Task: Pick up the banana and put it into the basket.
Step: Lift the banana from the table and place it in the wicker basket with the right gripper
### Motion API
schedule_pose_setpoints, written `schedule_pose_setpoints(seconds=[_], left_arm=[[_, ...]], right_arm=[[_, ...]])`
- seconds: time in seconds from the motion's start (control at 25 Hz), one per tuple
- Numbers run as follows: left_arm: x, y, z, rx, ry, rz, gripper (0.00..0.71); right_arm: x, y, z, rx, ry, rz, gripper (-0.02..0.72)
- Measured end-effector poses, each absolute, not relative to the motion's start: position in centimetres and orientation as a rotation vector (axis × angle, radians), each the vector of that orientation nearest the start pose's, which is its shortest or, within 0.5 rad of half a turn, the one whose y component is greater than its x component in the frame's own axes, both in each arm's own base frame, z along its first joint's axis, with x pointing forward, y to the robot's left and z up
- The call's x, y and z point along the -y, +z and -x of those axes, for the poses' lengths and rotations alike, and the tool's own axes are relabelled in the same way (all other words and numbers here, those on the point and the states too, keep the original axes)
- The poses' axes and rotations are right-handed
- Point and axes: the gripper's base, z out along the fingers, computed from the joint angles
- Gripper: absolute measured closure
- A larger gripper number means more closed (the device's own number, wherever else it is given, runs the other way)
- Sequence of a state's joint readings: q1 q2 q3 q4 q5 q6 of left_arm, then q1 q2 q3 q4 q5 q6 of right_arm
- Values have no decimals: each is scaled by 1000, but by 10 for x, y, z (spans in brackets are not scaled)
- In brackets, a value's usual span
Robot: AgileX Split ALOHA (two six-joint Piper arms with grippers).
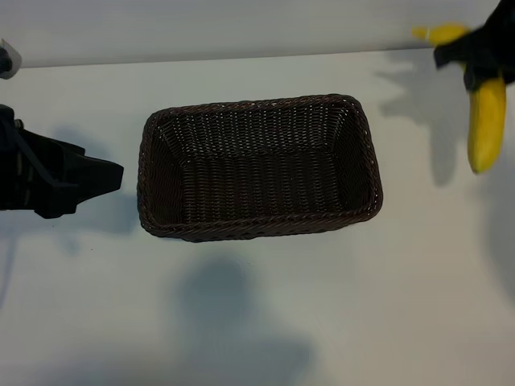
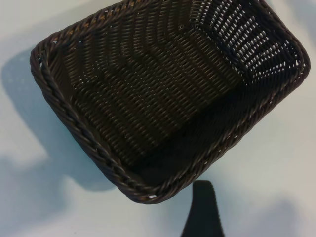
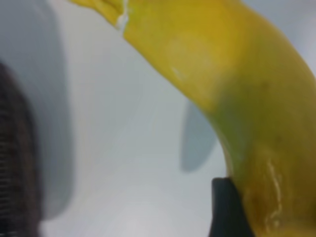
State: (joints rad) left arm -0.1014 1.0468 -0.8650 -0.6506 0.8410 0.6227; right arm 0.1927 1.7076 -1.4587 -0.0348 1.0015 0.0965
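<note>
The dark brown woven basket (image 1: 259,231) stands mid-table with nothing in it. The yellow banana (image 1: 488,125) hangs above the table at the far right, beyond the basket's right end. My right gripper (image 1: 481,66) is shut on it near the stem end, and the long end points down toward the front. Up close, the banana (image 3: 247,89) fills the right wrist view, with one dark finger (image 3: 224,210) pressed against it and the basket's (image 3: 10,163) edge off to the side. My left gripper (image 1: 111,174) rests open just left of the basket, holding nothing. One of its fingers (image 2: 202,210) shows beside the basket's corner (image 2: 143,190).
The white table (image 1: 257,322) stretches wide in front of the basket. A pale wall (image 1: 241,24) runs along the back edge. A small grey fixture (image 1: 6,60) sits at the far left.
</note>
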Motion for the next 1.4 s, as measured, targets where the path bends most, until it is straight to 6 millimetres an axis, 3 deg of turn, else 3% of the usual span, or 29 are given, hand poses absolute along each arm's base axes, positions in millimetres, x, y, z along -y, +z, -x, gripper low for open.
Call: schedule_pose_setpoints(seconds=[0.12,0.28,0.64,0.88,1.12,1.4], left_arm=[[61,326,-194,-2286,-532,-513,136],[61,326,-194,-2284,-531,-511,136],[61,326,-194,-2281,-529,-509,136],[61,326,-194,-2281,-529,-509,136],[61,326,-194,-2281,-529,-509,136],[61,326,-194,-2281,-529,-509,136]], right_arm=[[-72,326,-344,-2647,165,167,282],[-85,337,-337,-2606,316,255,282],[-141,319,-330,-2628,449,494,282],[-178,295,-328,-2656,467,628,282],[-199,275,-332,-2654,481,681,282],[-209,265,-338,-2608,551,716,282]])
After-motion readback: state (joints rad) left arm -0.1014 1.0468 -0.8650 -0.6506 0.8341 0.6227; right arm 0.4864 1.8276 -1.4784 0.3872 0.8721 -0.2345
